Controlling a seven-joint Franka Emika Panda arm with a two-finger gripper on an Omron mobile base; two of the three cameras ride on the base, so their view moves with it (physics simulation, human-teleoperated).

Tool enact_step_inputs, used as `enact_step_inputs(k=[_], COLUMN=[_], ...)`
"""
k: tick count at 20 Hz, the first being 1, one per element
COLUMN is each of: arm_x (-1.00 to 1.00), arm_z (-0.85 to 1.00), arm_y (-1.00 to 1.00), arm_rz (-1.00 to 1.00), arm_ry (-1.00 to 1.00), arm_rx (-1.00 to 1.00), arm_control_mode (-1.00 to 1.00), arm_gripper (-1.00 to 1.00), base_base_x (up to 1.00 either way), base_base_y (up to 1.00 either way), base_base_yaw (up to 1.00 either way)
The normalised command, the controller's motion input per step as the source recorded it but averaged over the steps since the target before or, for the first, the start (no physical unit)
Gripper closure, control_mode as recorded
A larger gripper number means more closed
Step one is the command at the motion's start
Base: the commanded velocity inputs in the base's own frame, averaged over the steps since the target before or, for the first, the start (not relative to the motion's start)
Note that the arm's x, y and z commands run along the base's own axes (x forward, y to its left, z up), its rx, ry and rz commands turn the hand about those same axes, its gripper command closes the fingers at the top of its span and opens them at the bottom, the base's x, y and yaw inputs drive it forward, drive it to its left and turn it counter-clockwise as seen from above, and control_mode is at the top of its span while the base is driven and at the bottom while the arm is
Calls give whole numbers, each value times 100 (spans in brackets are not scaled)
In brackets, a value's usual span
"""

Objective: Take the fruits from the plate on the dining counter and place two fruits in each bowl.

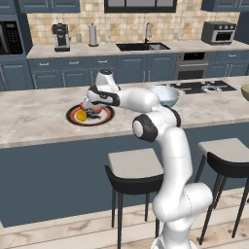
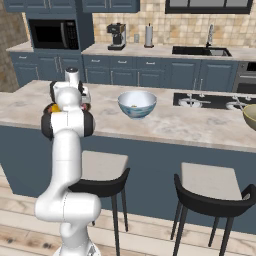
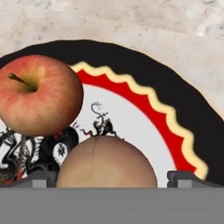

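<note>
On the dining counter (image 1: 34,116) lies the plate (image 1: 104,119), black-rimmed with a red ring. My gripper (image 1: 91,110) is down low over it and open. In the hand view the fingertips (image 3: 37,178) stand wide on either side of a tan-brown round fruit (image 3: 107,162), not closed on it. A red apple (image 3: 39,94) rests on the plate (image 3: 175,113) just to its left. A yellow fruit (image 1: 81,115) sits at the plate's left side. The light blue bowl (image 1: 165,95) (image 2: 137,104) stands right of the plate, the olive bowl (image 1: 245,91) (image 2: 250,116) at the far right.
A dark cooktop (image 1: 199,86) is set into the counter behind the blue bowl. Two stools (image 1: 133,168) (image 1: 226,153) stand in front of the counter. The back counter holds a sink (image 1: 143,46), a coffee machine (image 1: 61,37) and a toaster oven (image 1: 219,32).
</note>
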Motion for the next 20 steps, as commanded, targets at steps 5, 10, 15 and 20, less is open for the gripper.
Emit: enact_step_inputs(k=[5, 10, 15, 20], arm_x=[0, -12, -60, -81], arm_z=[-9, 3, 32, 20], arm_y=[1, -24, -53, -87], arm_rz=[0, 0, 0, -1], arm_ry=[1, 0, 0, -3], arm_rx=[0, 4, 10, 15], arm_control_mode=[-100, -100, -100, -100], arm_gripper=[100, 100, 100, 100], base_base_x=[0, 0, 0, 0], base_base_y=[0, 0, 0, 0], base_base_yaw=[0, 0, 0, 0])
